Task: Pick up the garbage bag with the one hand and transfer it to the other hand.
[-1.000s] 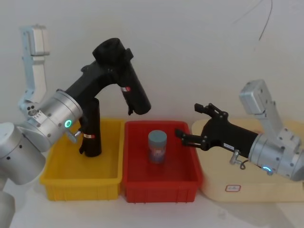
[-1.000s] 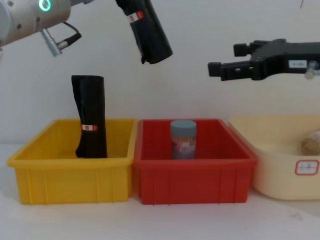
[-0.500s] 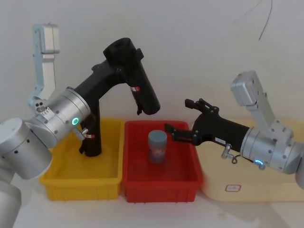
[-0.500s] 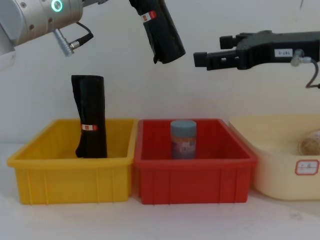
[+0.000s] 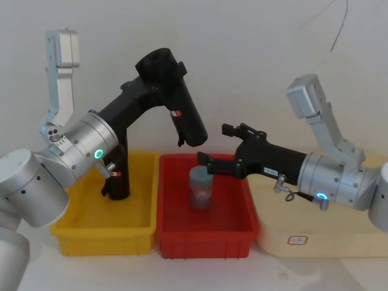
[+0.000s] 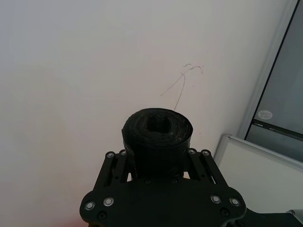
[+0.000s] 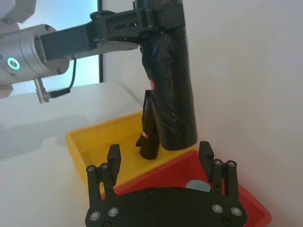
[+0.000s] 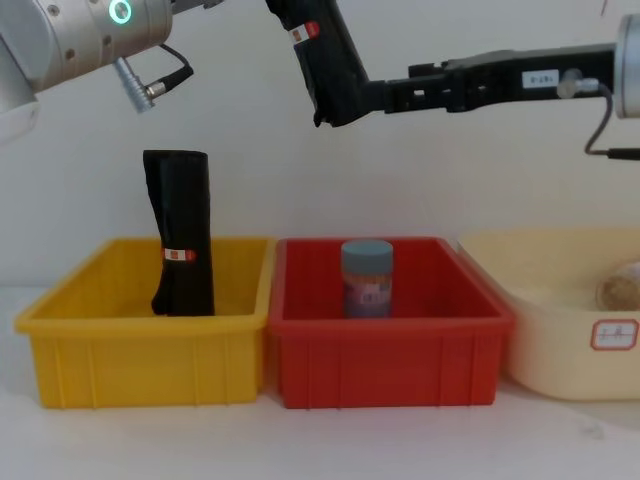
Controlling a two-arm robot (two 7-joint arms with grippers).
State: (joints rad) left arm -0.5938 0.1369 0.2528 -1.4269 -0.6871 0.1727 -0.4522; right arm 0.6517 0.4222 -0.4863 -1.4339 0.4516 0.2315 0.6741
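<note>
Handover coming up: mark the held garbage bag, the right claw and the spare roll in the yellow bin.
garbage bag [image 5: 189, 121], head view, mid-body near the red label
right claw [image 5: 211, 143], head view, midway between its fingertips
spare roll [image 8: 180, 215], chest view, body above its label

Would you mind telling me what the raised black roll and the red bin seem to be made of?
Garbage bag roll: probably thin plastic film, matt black; wound layers show at its end. Red bin: likely rigid moulded plastic, smooth, slightly glossy, with a thick even rim.
</note>
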